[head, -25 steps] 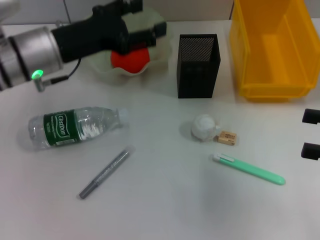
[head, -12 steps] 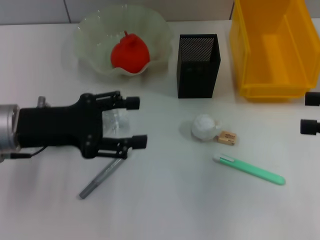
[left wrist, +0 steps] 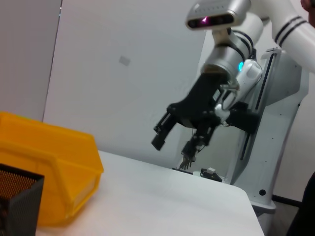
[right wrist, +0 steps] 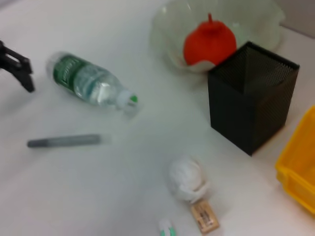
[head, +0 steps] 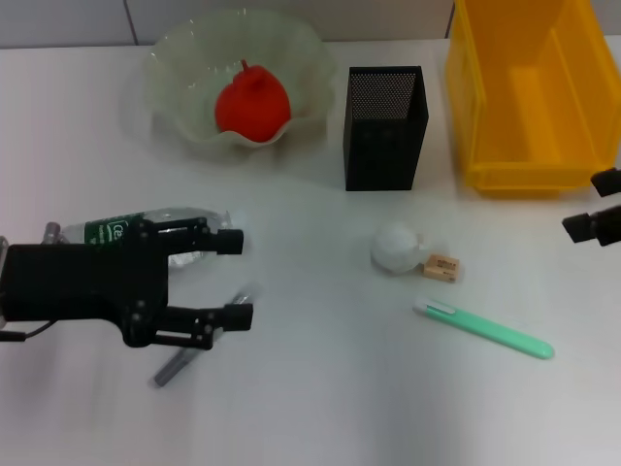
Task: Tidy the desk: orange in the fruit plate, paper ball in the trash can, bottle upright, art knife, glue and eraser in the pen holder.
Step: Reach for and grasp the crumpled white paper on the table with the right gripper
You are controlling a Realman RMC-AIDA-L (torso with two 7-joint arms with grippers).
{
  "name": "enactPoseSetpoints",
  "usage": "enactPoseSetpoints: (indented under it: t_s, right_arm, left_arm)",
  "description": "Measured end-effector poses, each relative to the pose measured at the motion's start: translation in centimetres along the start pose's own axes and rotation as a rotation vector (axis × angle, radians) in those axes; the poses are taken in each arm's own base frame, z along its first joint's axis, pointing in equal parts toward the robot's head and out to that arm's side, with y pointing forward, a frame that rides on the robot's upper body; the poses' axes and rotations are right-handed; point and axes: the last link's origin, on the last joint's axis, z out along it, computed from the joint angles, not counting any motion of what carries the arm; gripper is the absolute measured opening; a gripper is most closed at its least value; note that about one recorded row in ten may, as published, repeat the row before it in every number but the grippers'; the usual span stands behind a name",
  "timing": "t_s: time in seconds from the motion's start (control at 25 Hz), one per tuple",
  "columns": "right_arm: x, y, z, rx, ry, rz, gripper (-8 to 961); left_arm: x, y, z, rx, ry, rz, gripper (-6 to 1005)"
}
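The tall square black metal mesh pen holder point(head: 384, 126) stands upright as the landmark; just to its left the round red-orange orange point(head: 252, 105) with its small stem nub sits inside the translucent pale-green fruit plate point(head: 175, 68) with a wavy rim; to its right stands the big bright yellow rectangular trash can point(head: 529, 92); well in front and left of the holder the clear plastic bottle point(head: 146, 229) with a dark green label lies on its side, partly covered by the black left gripper point(head: 235, 277), whose fingers are spread wide; beneath that gripper lies the slim grey art knife point(head: 184, 359); in front of the holder the white crumpled paper ball point(head: 396, 247) touches the tiny tan eraser point(head: 441, 267); the mint-green glue point(head: 485, 329) lies nearer still; the right gripper point(head: 597, 214) hovers in front of the trash can, its fingers apart.
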Motion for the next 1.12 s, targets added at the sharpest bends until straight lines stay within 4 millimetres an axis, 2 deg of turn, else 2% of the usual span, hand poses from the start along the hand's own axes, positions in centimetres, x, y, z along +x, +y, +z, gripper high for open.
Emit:
enactPoseSetpoints:
  t_s: [0.24, 0.4, 0.44, 0.48, 0.8, 1.12]
  right_arm:
    - [-2.6, -0.5, 3.0, -0.010, 0.112, 0.001, 742]
    - [-3.9, -0.9, 5.8, -0.040, 0.123, -0.009, 741]
    - [-4.5, -1.1, 7.2, -0.038, 0.128, -0.019, 741]
    - [-4.5, -1.1, 7.2, -0.038, 0.128, -0.019, 741]
    - [-6.4, -0.6, 12.0, -0.012, 0.174, -0.061, 740]
    - [-7.3, 0.6, 14.7, 0.011, 0.212, -0.105, 739]
  left_arm:
    - [-0.6, 0.6, -0.5, 0.002, 0.000, -0.018, 860]
    - [-0.8, 0.7, -0.6, 0.006, 0.002, -0.022, 860]
    - [-1.0, 0.8, -0.6, 0.008, 0.004, -0.026, 860]
    - [-1.0, 0.8, -0.6, 0.008, 0.004, -0.027, 860]
    - [-1.1, 0.7, -0.7, 0.018, -0.002, -0.032, 861]
    - [-1.5, 0.7, -0.6, 0.023, -0.017, -0.037, 861]
